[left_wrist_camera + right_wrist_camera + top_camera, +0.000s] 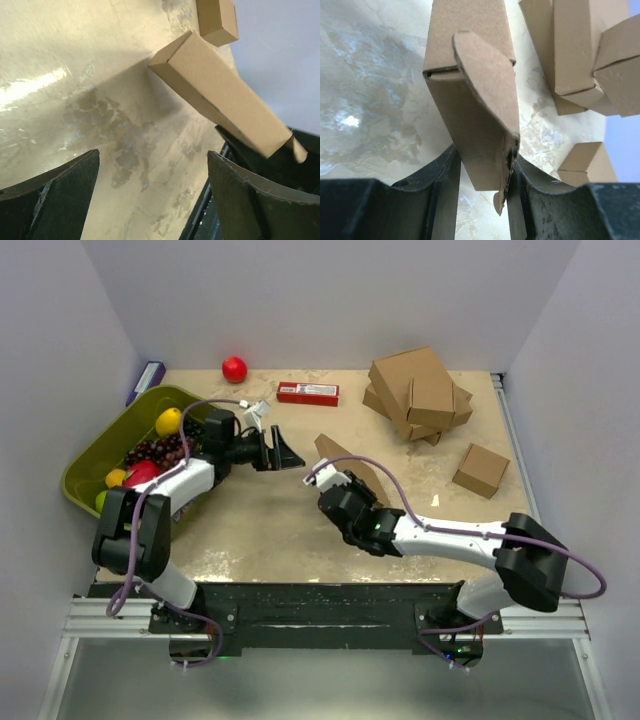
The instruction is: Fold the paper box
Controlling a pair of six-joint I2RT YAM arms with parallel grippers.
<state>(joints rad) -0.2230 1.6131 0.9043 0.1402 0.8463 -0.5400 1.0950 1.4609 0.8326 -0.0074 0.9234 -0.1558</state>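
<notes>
Right tool: is clamping the paper box by its near end, one finger pressing on each broad face.
Left tool: is standing with its fingers wide apart – nothing is lying between them, only the bare surface showing below.
Paper box: is sitting near the middle of the surface as a thin rectangular carton, held tilted in the right tool; whether its far end is touching the surface cannot be told.
Flap: a rounded tab is sticking out at the gripped end, running down between the right fingers.
Gap between arms: the left tool is hanging just beside the box's left end – apart from it.
Left wrist view: the paper box is slanting across the upper right.
Stacked pile of boxes: is lying at the far right.
Small box: is resting alone, nearer than the pile.
Green bin: is holding fruit at the left edge.
Red ball and red packet: are lying along the far edge.
</notes>
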